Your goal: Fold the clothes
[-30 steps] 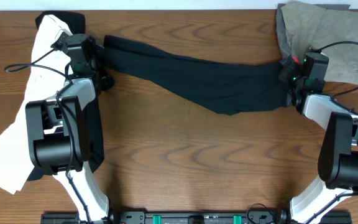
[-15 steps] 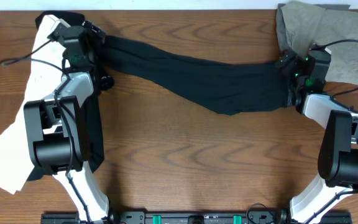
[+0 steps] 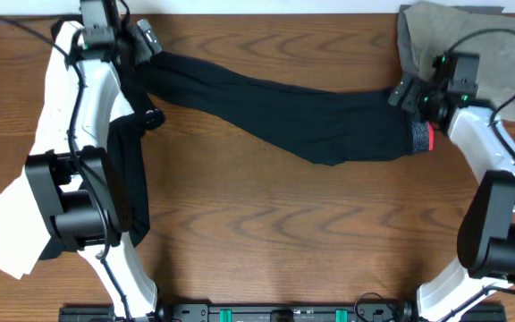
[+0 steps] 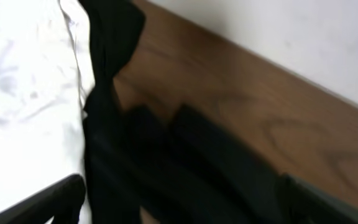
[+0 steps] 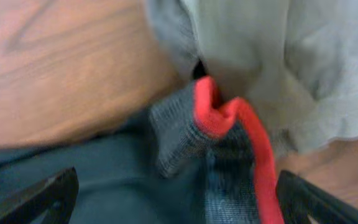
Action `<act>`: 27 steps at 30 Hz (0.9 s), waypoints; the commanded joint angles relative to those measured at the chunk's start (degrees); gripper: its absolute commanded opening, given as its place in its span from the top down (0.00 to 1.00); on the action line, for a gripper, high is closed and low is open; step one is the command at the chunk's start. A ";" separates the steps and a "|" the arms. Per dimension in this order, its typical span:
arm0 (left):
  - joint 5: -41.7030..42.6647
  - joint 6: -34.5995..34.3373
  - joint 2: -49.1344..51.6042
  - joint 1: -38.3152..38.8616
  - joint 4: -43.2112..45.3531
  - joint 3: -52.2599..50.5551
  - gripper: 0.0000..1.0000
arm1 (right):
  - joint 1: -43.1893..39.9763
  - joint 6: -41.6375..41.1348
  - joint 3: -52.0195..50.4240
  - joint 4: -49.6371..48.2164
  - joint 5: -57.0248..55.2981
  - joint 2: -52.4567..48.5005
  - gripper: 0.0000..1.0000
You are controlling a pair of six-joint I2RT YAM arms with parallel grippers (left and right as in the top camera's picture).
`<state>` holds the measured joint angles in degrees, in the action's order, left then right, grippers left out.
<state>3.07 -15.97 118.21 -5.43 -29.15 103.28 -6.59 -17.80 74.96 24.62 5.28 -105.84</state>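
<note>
spreading looks done: leggings (image 3: 311, 121) lie stretched across the upper frame, both jaws released at their ends; next, regrip one end, fold over.

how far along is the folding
Done: black leggings lie stretched across the table, waistband at the right end. In hand: nothing; left pincer and right pincer stand open over its ends. Left: no fold made yet; white piece and khaki piece lie loose.
</note>
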 commanded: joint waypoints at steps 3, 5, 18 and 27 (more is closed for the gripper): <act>0.31 7.43 0.07 0.37 -7.56 5.57 0.02 | 0.66 3.19 6.19 9.44 0.50 2.12 0.01; 0.13 7.43 0.07 0.37 -9.88 5.62 0.02 | 0.66 3.32 7.63 12.85 0.48 2.12 0.01; 1.05 12.90 3.26 0.76 -8.26 5.60 0.02 | 6.73 5.25 9.20 18.05 2.01 2.01 0.01; 0.33 19.23 10.49 2.23 -1.18 5.62 0.02 | 8.55 5.22 9.20 18.05 2.03 2.01 0.01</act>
<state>3.49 0.19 125.75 -3.55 -30.94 108.12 1.63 -13.32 82.89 42.61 7.09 -104.51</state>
